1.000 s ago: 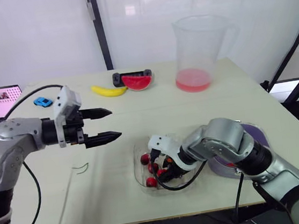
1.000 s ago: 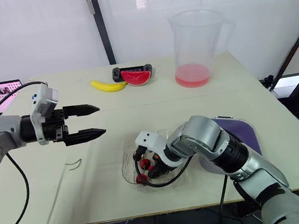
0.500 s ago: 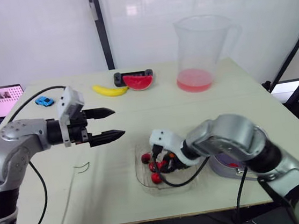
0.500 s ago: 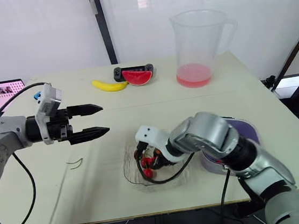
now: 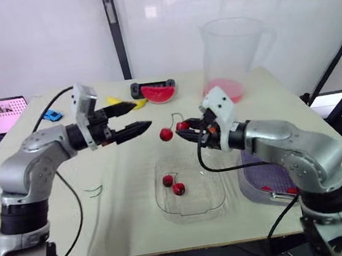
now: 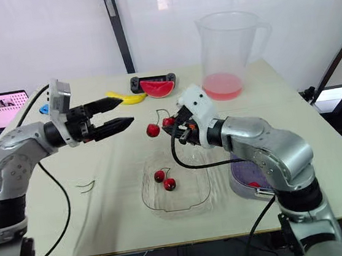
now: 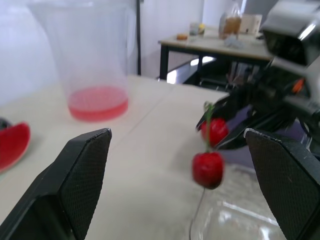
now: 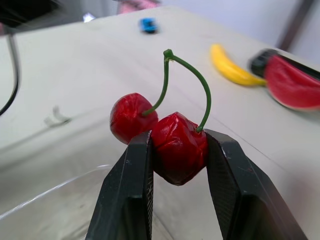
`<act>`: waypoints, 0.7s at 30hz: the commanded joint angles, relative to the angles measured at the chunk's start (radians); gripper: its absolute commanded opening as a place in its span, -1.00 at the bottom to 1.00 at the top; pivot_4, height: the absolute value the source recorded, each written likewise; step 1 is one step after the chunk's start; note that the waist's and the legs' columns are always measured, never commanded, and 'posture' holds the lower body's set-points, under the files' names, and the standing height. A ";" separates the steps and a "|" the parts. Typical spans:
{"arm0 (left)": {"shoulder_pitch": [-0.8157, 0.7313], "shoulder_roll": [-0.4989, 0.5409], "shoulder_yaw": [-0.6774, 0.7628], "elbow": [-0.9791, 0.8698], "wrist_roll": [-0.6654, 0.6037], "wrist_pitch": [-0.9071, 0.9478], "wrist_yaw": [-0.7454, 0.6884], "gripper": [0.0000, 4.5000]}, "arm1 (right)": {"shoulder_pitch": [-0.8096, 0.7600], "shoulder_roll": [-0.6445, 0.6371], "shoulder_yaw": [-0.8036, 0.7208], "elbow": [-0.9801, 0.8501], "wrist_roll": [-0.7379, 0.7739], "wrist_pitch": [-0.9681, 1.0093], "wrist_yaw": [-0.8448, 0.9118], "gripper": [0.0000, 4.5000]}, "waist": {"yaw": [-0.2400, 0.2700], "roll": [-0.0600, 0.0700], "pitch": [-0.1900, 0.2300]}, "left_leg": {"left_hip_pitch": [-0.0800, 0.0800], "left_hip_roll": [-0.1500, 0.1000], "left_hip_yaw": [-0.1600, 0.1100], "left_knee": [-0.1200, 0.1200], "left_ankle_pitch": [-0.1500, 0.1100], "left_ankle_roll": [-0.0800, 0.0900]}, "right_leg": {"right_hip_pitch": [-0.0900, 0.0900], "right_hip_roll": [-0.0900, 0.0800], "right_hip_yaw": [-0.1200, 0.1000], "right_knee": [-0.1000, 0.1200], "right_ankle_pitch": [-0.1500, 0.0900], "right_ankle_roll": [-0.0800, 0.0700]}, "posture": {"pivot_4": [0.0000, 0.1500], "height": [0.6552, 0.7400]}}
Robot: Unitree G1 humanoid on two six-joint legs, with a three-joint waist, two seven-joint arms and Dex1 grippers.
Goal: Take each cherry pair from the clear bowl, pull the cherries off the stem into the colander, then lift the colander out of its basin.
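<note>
Cherry pair (image 8: pixel 159 131) clamped in right gripper (image 8: pixel 178 142)

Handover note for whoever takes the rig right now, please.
Right pincer: shut on one cherry of a cherry pair, held in the air near the clear bowl.
Left pincer: open, pointed at the hanging cherry, not touching.
Bowl: a second pair inside.
Done: some cherries lie in the purple colander.
Left: pull this pair apart, do the second pair, lift the colander.

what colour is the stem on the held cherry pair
Green. The stem of the cherry pair shows best in the right wrist view.
</note>
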 commanded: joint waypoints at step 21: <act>-0.126 -0.325 -0.123 0.034 0.083 -0.044 0.215 1.00 | 0.099 0.272 0.084 -0.191 -0.225 -0.074 -0.309 -0.34 | 0.000 0.000 0.000 | 0.000 -0.001 0.000 -0.001 0.002 -0.004 | 0.000 0.000 0.001 0.000 0.000 0.000 | 1.00 1.00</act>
